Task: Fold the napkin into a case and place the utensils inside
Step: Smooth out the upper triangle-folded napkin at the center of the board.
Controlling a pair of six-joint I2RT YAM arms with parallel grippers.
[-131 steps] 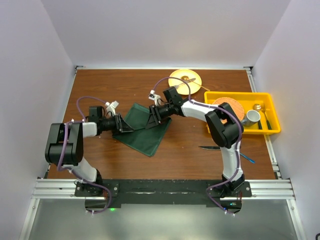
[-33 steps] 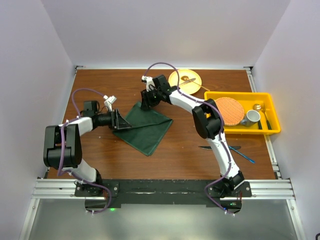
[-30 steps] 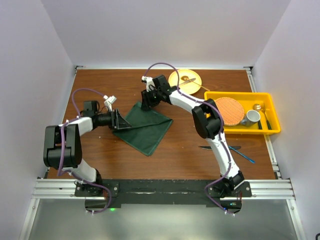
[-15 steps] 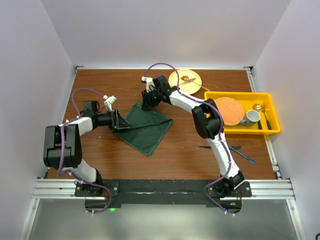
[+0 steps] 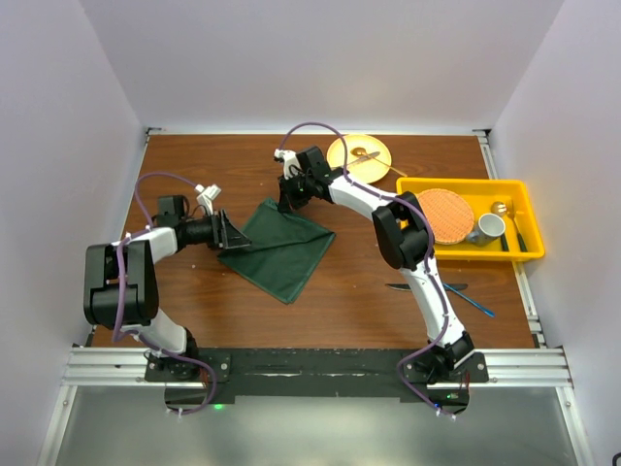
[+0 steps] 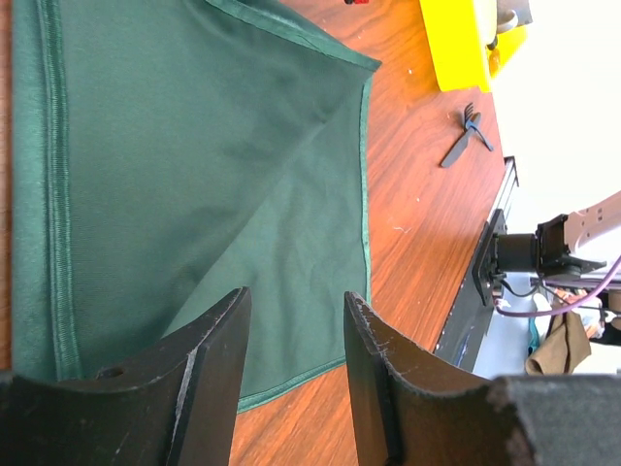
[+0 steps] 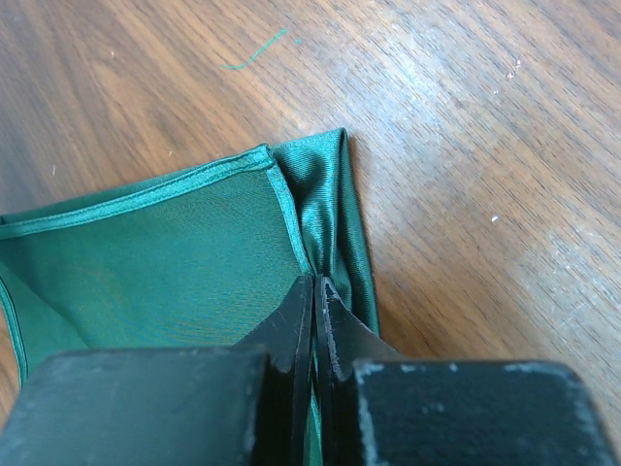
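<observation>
The dark green napkin [image 5: 281,248] lies flat on the wooden table, folded over on itself, with one layer's edge running diagonally in the left wrist view [image 6: 194,146]. My right gripper [image 5: 287,201] is shut on the napkin's far corner, pinching bunched cloth [image 7: 330,223] between its fingertips [image 7: 317,282]. My left gripper [image 5: 231,236] is open and empty at the napkin's left edge, its fingers [image 6: 296,320] apart just over the hem. The dark-handled knife [image 5: 412,287] and the blue fork [image 5: 475,304] lie on the table at the right front.
A yellow plate [image 5: 359,153] with a bare-metal utensil sits at the back. A yellow bin [image 5: 519,218] at the right holds an orange disc, a cup and cutlery. The rail of the arm bases [image 5: 310,364] runs along the near edge.
Since 4.4 s ago my right gripper has carried the napkin's corner toward the back, spreading the cloth. In the last half second my left gripper has drawn slightly left.
</observation>
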